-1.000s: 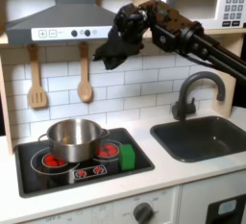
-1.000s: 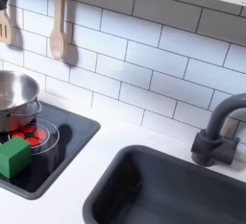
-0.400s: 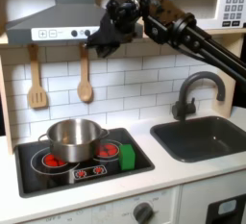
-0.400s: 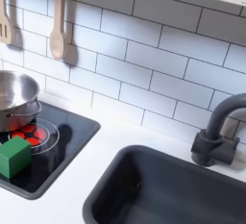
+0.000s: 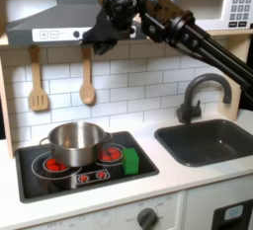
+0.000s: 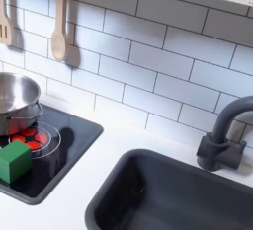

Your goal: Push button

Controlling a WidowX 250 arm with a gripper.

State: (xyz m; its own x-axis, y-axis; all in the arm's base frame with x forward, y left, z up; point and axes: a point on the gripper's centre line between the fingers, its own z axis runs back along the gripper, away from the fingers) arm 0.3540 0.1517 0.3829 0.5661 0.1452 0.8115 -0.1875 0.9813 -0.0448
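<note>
The buttons (image 5: 51,35) are small pale squares on the grey range hood's front strip, at the upper left of the first exterior view, with a dark knob (image 5: 74,34) beside them. My black gripper (image 5: 95,39) hangs at the right end of that strip, just right of the knob and a short way from the pale buttons. Its fingers point down and to the left. They are dark and blurred, so I cannot tell whether they are open or shut. Nothing shows between them.
A steel pot (image 5: 77,141) (image 6: 12,96) sits on the black stove, a green block (image 5: 130,160) (image 6: 14,161) beside it. A wooden spatula (image 5: 38,82) and spoon (image 5: 87,80) (image 6: 59,29) hang on the tiles. Faucet (image 5: 203,94) (image 6: 223,135) and sink (image 5: 233,145) (image 6: 109,209) lie right; microwave (image 5: 223,3) above.
The arm has swung up and to the left in the first exterior view, from in front of the tiles to the hood's front strip. Nothing else moved.
</note>
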